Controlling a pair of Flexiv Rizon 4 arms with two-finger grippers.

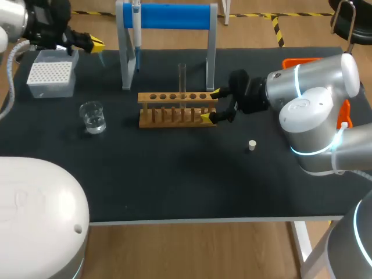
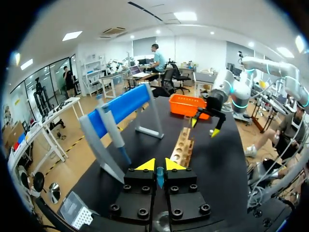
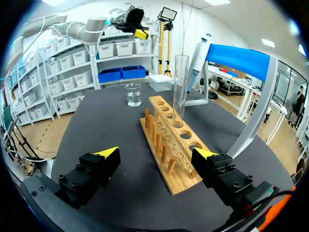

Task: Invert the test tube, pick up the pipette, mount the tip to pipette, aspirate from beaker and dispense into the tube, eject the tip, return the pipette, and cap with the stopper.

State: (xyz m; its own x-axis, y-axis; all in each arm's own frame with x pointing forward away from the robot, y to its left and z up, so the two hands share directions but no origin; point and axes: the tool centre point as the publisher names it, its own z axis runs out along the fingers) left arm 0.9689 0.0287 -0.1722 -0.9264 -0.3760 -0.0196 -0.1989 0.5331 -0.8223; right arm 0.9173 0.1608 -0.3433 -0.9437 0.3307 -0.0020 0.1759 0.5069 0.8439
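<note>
Right fingers [image 3: 107,153] open around the rack [image 3: 169,145] end, tube [image 3: 180,87] upright ahead; left fingers [image 2: 146,165] closed near tip box [image 1: 51,75]

1. The head view looks down from above and behind on the whole black table [image 1: 174,186]. The wooden rack [image 1: 177,109] lies near its middle, and it is the farthest view.
2. The left wrist view sits at the table's far left corner. It faces past the left gripper [image 2: 157,165] and along the rack's length to the right gripper [image 2: 207,123], well away.
3. The right wrist view sits low and close at the rack's other end. It faces back along the rack toward the beaker [image 3: 133,94].
4. All three views share the rack and the blue-topped stand [image 1: 168,16]. Each wrist view takes in the other arm's gripper.
</note>
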